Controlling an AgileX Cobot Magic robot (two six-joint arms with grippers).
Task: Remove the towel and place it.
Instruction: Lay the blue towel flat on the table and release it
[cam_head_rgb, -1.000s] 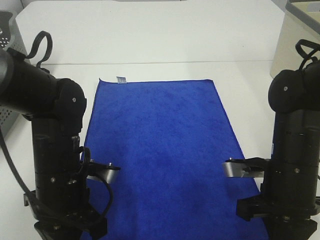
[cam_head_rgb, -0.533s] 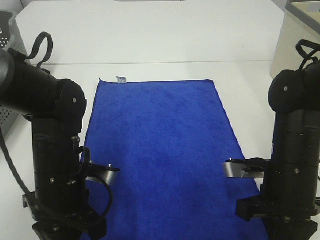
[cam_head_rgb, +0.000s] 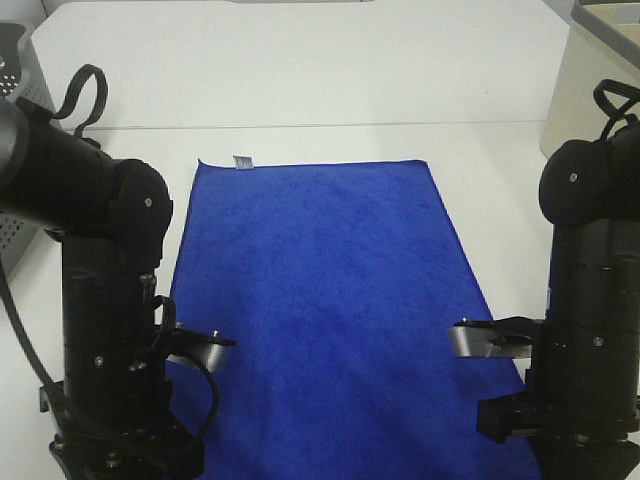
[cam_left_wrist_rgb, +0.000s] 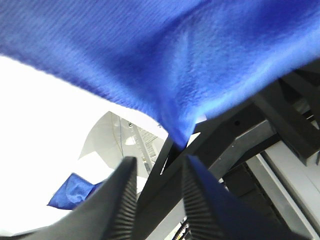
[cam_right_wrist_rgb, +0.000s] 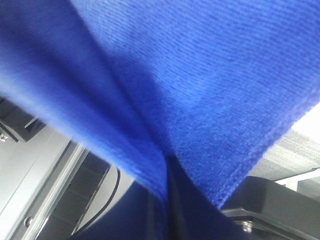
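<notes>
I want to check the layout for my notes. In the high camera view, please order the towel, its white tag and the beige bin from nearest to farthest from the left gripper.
1. The towel: its near left corner is right at the left gripper.
2. The white tag: at the far left corner of the towel.
3. The beige bin: far right, beyond the towel.

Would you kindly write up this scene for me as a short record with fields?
towel: blue, spread flat on the white table
tag: at the towel's far left corner
left gripper: open, a peak of towel just beyond its tips
right gripper: shut on a fold of the towel
task stage: the towel laid out on the table and being let go
</notes>
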